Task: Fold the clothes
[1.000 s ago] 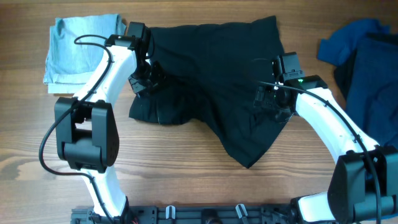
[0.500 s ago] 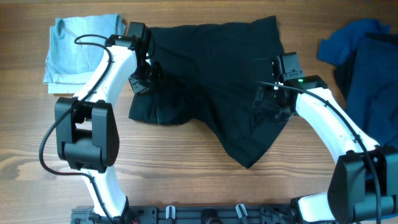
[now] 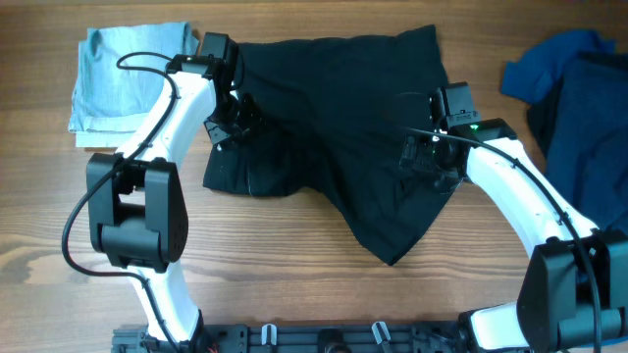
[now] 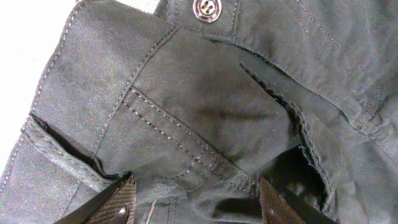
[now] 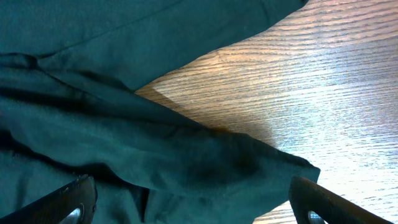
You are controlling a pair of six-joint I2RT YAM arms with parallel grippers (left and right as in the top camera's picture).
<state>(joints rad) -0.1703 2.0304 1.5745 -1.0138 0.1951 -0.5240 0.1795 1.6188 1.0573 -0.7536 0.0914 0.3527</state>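
Black shorts (image 3: 334, 118) lay rumpled mid-surface (image 3: 294, 265), one leg trailing toward my base. My left pincer (image 4: 199, 199) was spread over the stitched pocket seams below the button (image 4: 207, 7), my right pincer (image 5: 193, 199) spread wide at the leg hem, neither clamped on cloth. Risk, my read: the limp, layered matte twill meant a close could catch only the top ply or a pocket flap and skew the fold. The smooth wood grain could also let the whole piece slide instead of creasing.
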